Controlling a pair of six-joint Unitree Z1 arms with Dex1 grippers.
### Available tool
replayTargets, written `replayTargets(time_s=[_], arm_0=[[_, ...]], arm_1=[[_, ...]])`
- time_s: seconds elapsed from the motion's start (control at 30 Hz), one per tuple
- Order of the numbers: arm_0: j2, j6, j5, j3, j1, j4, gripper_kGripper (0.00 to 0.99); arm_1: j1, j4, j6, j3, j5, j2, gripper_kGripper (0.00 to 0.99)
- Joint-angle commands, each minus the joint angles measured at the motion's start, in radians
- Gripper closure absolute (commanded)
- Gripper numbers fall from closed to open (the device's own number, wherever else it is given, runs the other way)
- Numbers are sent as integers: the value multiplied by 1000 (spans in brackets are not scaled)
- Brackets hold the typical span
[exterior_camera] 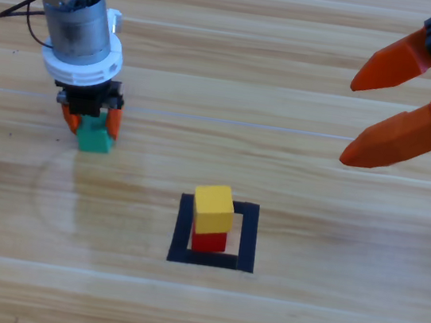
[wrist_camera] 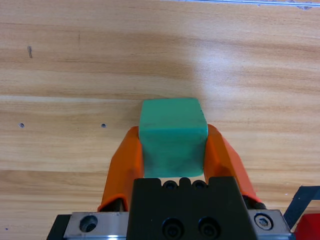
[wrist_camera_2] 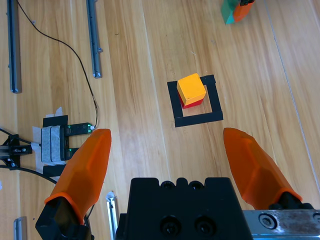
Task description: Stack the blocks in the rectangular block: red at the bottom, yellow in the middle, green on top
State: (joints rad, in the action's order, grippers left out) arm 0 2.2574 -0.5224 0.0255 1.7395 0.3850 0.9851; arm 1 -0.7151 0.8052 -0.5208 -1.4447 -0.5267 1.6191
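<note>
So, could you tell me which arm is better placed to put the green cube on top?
Left: its gripper is shut on the green cube; the right gripper hangs open, empty.

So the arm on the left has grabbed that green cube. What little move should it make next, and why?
Probably lift it clear of the table. The left gripper has its fingers shut on the green cube, well to the left of the black tape square. There the yellow cube already sits on the red cube, so green must rise above that stack first.
</note>
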Motion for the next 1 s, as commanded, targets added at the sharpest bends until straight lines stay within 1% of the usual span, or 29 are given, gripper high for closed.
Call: replayTargets(time_s=[0.03,0.07,0.1,0.17,0.27,0.37,0.47,0.53,0.63,0.83,1.0], arm_0=[[24,28,16,-15,-15,9,792],[16,32,19,-12,-17,21,883],[10,38,17,-11,-17,23,886],[13,41,17,37,-15,67,886],[30,42,17,181,5,190,887],[44,39,10,376,35,340,887],[31,19,-19,473,64,422,887],[11,5,-39,473,95,428,887],[-5,-22,-48,446,140,428,887],[-30,-131,-55,400,249,429,887],[-62,-182,-61,397,296,431,901]], arm_1=[[-29,14,5,6,-1,50,4],[-29,14,5,6,-1,50,4],[-29,14,5,6,-1,48,4],[-29,14,5,4,-1,48,4],[-29,14,5,4,-1,47,4],[-29,14,5,4,-1,47,4],[-29,14,5,4,-1,45,4],[-29,14,5,6,-1,47,4],[-29,15,5,6,1,45,4],[-29,19,5,6,1,45,4],[-29,25,5,6,2,42,4]])
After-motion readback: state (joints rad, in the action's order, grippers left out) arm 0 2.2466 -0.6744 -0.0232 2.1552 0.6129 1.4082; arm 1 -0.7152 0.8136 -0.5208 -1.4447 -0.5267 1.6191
